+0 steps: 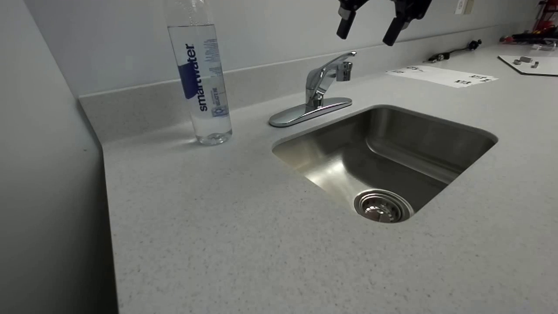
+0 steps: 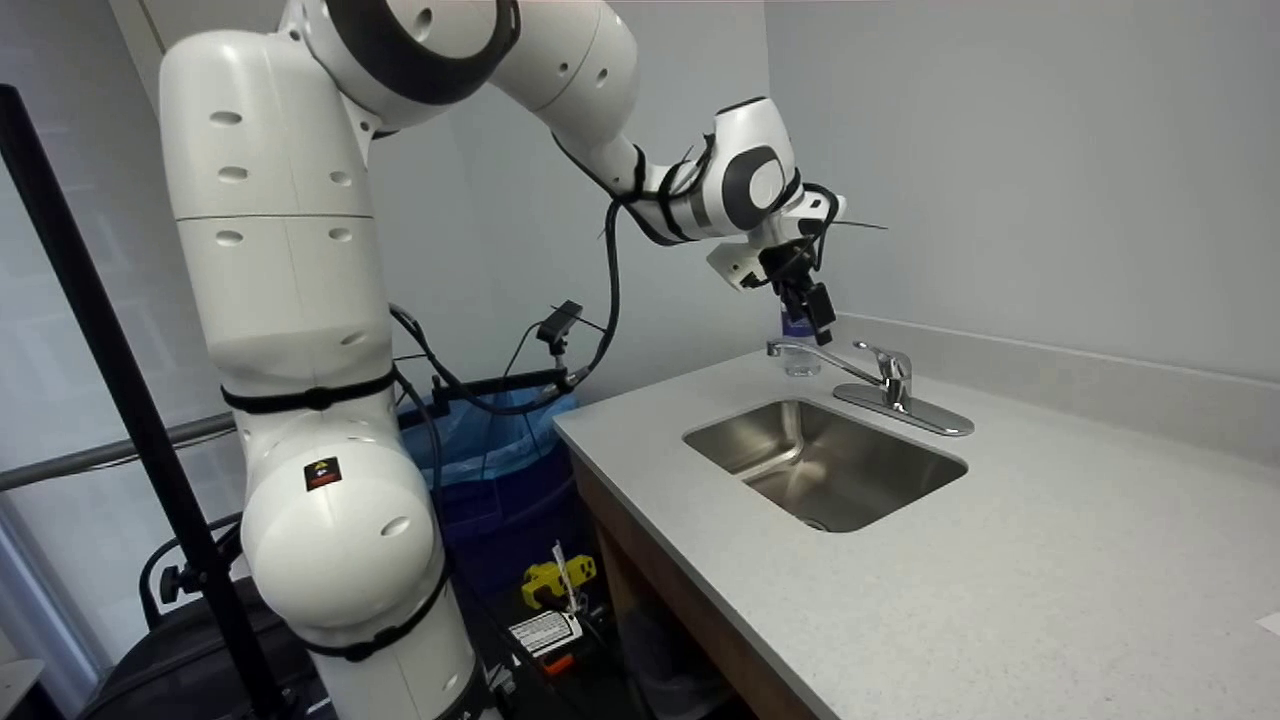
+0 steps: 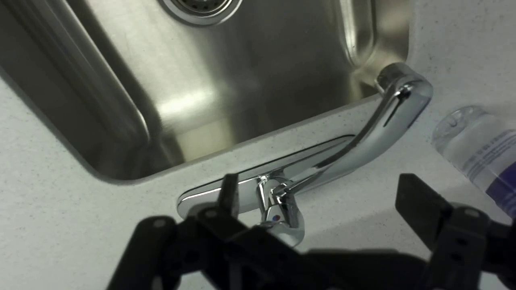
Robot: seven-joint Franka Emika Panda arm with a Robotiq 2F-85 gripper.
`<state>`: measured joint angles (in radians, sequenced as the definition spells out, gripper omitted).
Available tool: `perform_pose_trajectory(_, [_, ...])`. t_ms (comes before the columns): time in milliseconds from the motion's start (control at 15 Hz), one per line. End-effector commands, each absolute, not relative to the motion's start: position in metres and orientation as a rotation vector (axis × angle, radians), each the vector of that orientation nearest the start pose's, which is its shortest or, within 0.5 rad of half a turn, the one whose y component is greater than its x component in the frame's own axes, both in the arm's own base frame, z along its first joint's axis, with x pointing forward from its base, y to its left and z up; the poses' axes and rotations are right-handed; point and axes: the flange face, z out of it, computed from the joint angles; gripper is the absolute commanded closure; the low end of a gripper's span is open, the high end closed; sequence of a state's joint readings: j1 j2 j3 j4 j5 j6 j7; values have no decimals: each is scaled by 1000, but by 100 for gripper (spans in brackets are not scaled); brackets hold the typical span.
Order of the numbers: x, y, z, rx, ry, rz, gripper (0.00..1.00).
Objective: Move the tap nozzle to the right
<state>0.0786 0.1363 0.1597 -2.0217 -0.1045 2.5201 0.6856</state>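
Gripper [image 1: 365,40] and water bottle [image 1: 205,87] are cut off at the top edge in an exterior view, the fingers [image 1: 345,25] being spread well apart; the base plate [image 3: 250,193] is partly hidden by a finger in the wrist view. The tap nozzle [image 3: 375,141] is mounted beside the sink [image 3: 250,52], its long axis slanted up and rightward in the wrist view, its outlet end [image 2: 776,348] turned to the left in an exterior view.
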Motion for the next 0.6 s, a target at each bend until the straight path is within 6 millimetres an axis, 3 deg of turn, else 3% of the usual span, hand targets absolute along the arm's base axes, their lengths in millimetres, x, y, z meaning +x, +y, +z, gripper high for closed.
perform_pose_trajectory(0, [615,164,423,-2889,671,-507,0])
perform_pose_trajectory(333, [623,187,409,-2877,717,-463,0])
perform_pose_trajectory(533, [623,191,398,-2900,707,-431,0])
